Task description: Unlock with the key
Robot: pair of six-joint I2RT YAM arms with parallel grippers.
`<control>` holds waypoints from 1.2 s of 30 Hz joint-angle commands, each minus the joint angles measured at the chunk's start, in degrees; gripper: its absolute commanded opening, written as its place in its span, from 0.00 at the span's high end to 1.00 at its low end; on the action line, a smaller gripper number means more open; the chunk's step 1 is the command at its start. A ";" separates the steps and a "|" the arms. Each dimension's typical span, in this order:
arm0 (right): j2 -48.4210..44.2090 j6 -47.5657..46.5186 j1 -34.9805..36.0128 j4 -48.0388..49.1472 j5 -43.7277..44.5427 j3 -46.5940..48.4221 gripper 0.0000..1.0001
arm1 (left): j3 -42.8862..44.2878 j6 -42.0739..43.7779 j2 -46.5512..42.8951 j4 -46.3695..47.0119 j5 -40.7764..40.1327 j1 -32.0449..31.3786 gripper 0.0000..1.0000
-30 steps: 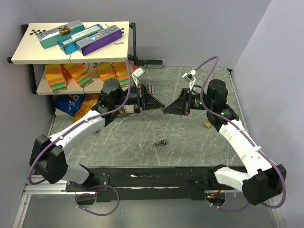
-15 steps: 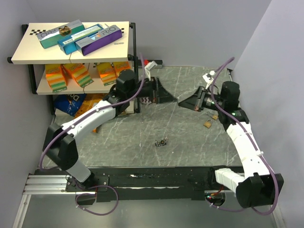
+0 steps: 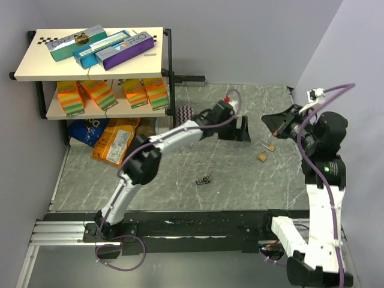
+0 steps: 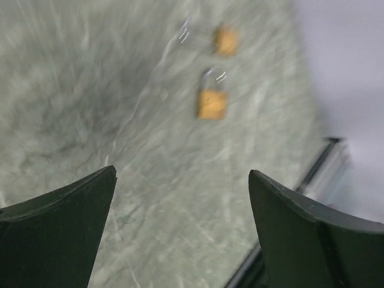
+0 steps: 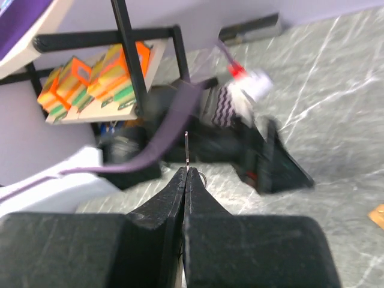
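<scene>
From above: reaches far across the table (image 3: 168,180) with the left gripper (image 3: 243,129), close beside the front padlock (image 3: 263,157) and the back padlock (image 3: 268,146), touching neither. Holds the right gripper (image 3: 268,120) near them on the far side, seemingly lifted off the stone. Leaves a small dark key bunch (image 3: 204,179) lying alone mid-table, well apart from both grippers. Too small here to tell whether either shackle is sprung.

Through the left wrist: shows the left gripper (image 4: 181,174) spread wide and empty, fingers (image 4: 60,204) framing bare stone. Shows both padlocks ahead, blurred, lying flat, shackles seemingly seated. No key in either.

Through the right wrist: shows the right gripper (image 5: 186,171) clenched, pinching a thin metal sliver (image 5: 186,144) that stands up from between the tips, with what seems a small ring beside it. Reads as a key seen edge-on, though too thin to be sure. Points toward the left arm and the shelf (image 5: 133,66), not down at a lock.

By judgement: probably past the pick-up, key in the right grip. Not yet done: steadying a padlock, likely with the free left gripper; lining up with the keyway; inserting; turning; freeing the shackle. Early going.
</scene>
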 commanded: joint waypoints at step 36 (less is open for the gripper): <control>0.35 -0.51 -0.18 6.63 -35.67 -15.00 1.00 | -48.22 -17.99 -43.02 51.44 23.08 5.79 0.26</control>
